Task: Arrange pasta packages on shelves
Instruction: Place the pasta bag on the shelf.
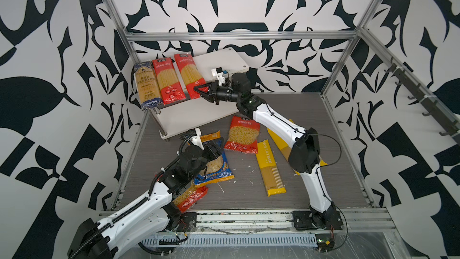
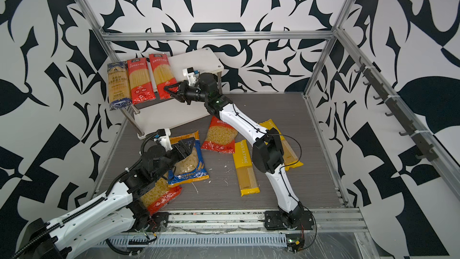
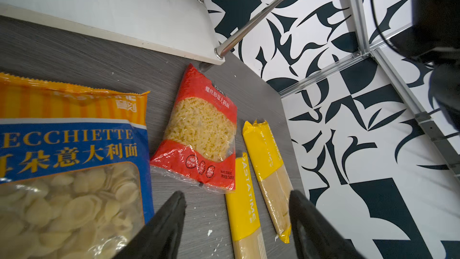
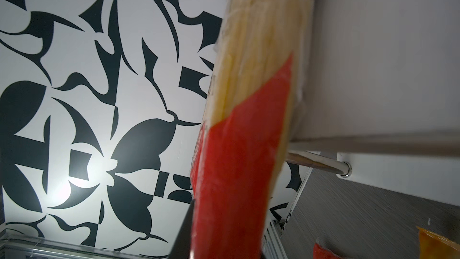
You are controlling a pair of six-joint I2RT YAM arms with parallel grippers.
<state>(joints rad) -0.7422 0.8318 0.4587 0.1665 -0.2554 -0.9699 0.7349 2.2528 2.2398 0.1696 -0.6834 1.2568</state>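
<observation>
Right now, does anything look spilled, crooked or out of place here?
Yes. Small white bits lie scattered on the grey table, like broken pasta. The rightmost red spaghetti pack sticks out past the front edge of the top shelf, held in the shut right pincer. The blue-orange bag partly overlaps a red-orange bag.

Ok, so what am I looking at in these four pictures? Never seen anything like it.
Two robot arms with pincer grippers, sorting pasta onto a white rack. Two pictures look down from overhead; the rest come from a camera on each wrist. The right gripper is clamped on a red spaghetti pack on the top board, beside two more packs. The left gripper is open and empty, near a blue bag. On the grey table: two red bags and two yellow spaghetti packs.
</observation>
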